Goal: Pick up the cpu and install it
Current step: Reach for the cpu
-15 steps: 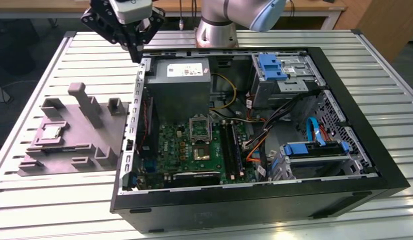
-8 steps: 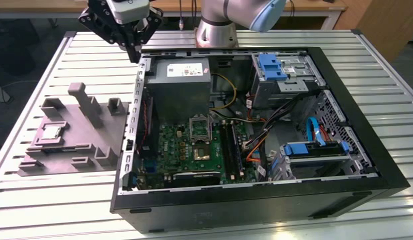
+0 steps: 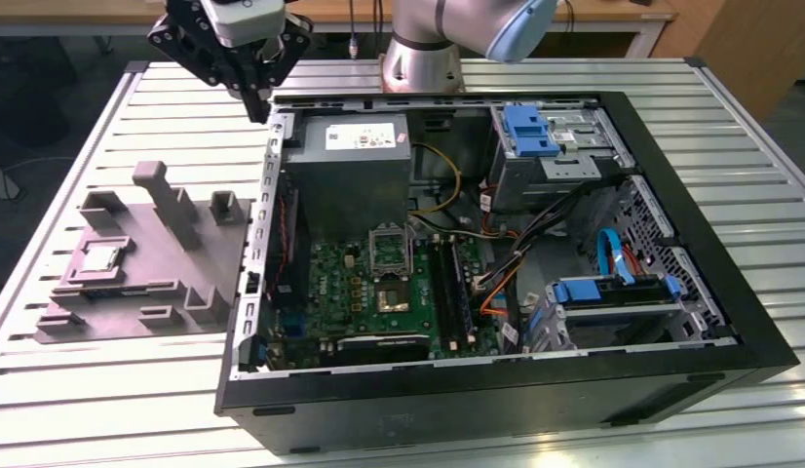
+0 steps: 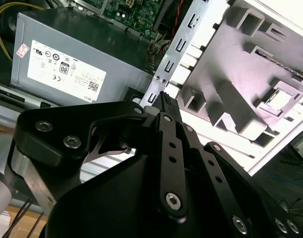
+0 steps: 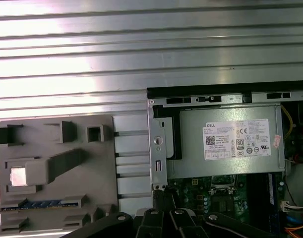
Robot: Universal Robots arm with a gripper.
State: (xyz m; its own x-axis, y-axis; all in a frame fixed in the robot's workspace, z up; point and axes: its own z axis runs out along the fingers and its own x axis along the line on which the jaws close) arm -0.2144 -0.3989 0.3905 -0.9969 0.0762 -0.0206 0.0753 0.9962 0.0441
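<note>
First, nearest in the exterior view: the black wall of an open computer case [image 3: 507, 395], lying on its side on a slatted metal table [image 3: 117, 400]. Inside it, a green motherboard [image 3: 364, 292] with a silver-framed socket [image 3: 390, 244].

Just beside the case, on the exterior view's left: a grey fixture [image 3: 169, 278] with upright blocks. The cpu [image 3: 101, 255] lies flat in a square recess of that fixture, silver top up. It shows bright in both wrist views [image 5: 18, 176] [image 4: 279, 97].

Farther back: a grey power supply [image 3: 357, 161] sits in the case's far corner. Above that corner's rim hangs the gripper [image 3: 257, 105], tips pointing down, fingers drawn together on nothing and well apart from the cpu. In the second wrist view the gripper [image 4: 164, 96] tapers to a single tip over the case edge.

Farthest: the arm's base [image 3: 422, 58], behind the case.
</note>
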